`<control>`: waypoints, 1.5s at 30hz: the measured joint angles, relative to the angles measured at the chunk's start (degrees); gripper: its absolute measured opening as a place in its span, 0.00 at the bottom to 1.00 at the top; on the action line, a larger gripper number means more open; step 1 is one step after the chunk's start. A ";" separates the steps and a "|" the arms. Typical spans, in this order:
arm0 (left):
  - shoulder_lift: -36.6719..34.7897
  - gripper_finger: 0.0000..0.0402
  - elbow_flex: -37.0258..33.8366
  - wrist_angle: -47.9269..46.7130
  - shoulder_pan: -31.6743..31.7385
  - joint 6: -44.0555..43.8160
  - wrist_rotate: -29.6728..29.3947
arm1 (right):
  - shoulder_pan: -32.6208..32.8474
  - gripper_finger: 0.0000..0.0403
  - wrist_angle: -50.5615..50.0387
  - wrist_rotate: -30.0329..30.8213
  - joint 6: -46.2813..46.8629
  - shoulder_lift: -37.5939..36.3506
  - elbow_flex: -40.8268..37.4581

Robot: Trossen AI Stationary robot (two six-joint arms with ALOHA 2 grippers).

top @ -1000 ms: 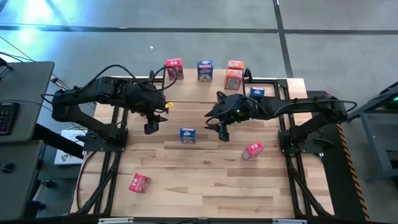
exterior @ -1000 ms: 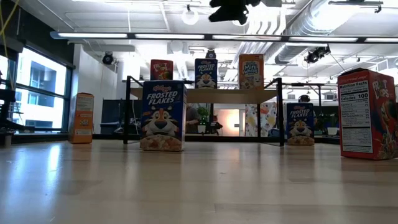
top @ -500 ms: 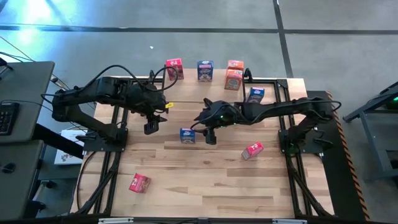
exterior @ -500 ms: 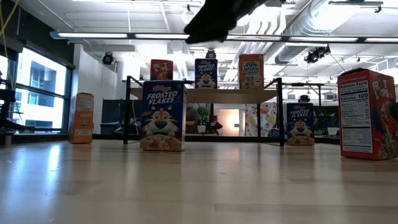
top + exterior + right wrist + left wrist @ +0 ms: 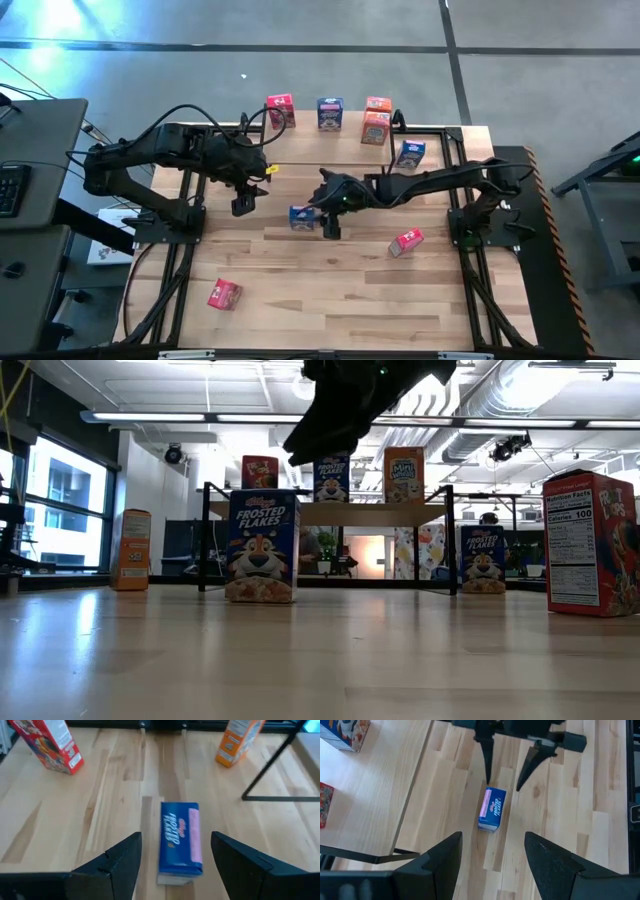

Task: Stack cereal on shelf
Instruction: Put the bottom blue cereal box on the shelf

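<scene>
A blue cereal box [image 5: 300, 217] stands upright on its bottom on the table [image 5: 300, 320], in front of the shelf [image 5: 320, 512]; the low view shows its printed front [image 5: 262, 546]. My right gripper [image 5: 330, 226] is open and hovers just above and beside it, fingers slanting down, touching nothing; the box top [image 5: 180, 837] shows ahead of its fingers. My left gripper [image 5: 243, 205] waits open to the box's left, held high. On the shelf stand a red box [image 5: 260, 471], a blue one [image 5: 331, 478] and an orange one [image 5: 404, 474].
More cereal boxes stand about the table: a pink one [image 5: 224, 294] near left, a red one [image 5: 406, 241] to the right, a blue one [image 5: 410, 152] by the shelf's right leg, an orange one [image 5: 131, 550] at far left. The shelf's black legs [image 5: 270, 770] rise close behind the blue box.
My right gripper has gone toward the table's left edge and down, coming over the upright blue box, still open. The box has not moved. My left arm has kept still.
</scene>
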 joint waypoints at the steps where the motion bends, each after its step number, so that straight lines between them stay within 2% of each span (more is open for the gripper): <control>1: 0.00 0.51 0.00 -0.05 -0.02 0.00 0.00 | 0.19 0.58 0.31 -0.03 0.14 0.27 0.00; 11: 0.02 0.51 0.00 -0.30 -0.02 -0.15 0.00 | 1.20 0.58 1.71 2.52 1.07 2.97 0.00; 16: 0.02 0.51 0.00 -0.30 -0.02 -0.35 0.00 | 1.20 0.58 1.66 5.78 1.19 2.96 0.00; 45: 0.04 0.51 -0.02 -0.58 -0.01 -0.35 -0.02 | 1.16 0.56 2.11 4.90 1.62 7.27 0.01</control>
